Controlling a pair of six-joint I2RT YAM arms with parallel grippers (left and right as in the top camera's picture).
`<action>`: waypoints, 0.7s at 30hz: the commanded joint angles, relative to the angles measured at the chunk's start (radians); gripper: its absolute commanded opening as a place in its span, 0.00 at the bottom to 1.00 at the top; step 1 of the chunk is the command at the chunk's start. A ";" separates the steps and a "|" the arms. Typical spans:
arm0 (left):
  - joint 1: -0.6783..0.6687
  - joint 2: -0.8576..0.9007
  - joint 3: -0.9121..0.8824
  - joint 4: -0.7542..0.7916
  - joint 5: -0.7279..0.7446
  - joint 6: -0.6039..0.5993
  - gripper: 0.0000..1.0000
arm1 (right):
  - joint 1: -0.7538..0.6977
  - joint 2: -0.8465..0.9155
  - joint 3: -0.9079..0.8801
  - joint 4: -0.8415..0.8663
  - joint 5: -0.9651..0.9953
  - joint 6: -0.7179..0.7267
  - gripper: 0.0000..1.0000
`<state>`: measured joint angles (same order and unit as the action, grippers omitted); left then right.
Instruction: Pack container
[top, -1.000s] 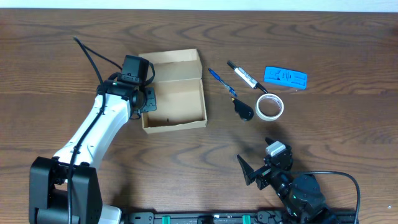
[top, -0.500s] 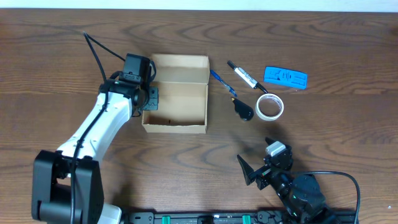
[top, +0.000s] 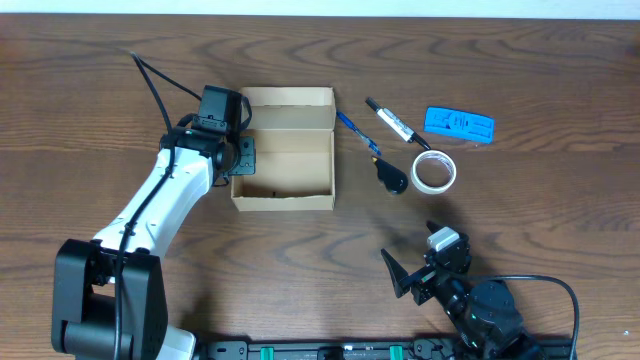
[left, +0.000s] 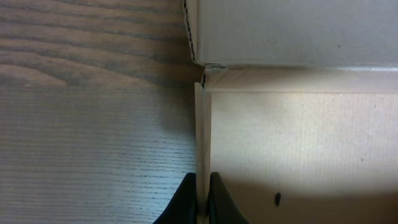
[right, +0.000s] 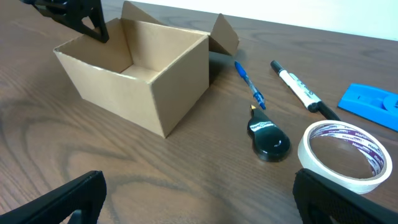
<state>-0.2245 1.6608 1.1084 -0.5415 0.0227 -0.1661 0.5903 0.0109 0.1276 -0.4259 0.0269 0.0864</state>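
The container, a tan cardboard box with its flap lid open at the back, sits left of centre; it also shows in the right wrist view. My left gripper is shut on the box's left wall, one finger inside and one outside. A blue pen, a black-and-white marker, a black round object and a white tape roll lie right of the box. My right gripper is open and empty near the front edge.
A blue flat plastic piece lies at the back right on the wooden table. The box interior holds only a small dark speck.
My left gripper, holding the box wall, has rotated and shifted the box slightly to the right, squaring it up. The right arm has not moved.
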 joint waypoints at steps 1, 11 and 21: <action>0.000 0.010 0.005 0.004 -0.004 -0.052 0.06 | -0.009 -0.006 -0.005 0.001 0.007 -0.013 0.99; 0.002 0.010 0.009 0.005 -0.004 -0.006 0.93 | -0.009 -0.005 -0.005 0.001 0.006 -0.013 0.99; 0.001 -0.066 0.198 -0.282 -0.002 0.003 0.95 | -0.009 -0.006 -0.005 0.001 0.006 -0.013 0.99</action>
<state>-0.2245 1.6531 1.2232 -0.7723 0.0227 -0.1787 0.5903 0.0109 0.1276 -0.4259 0.0265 0.0864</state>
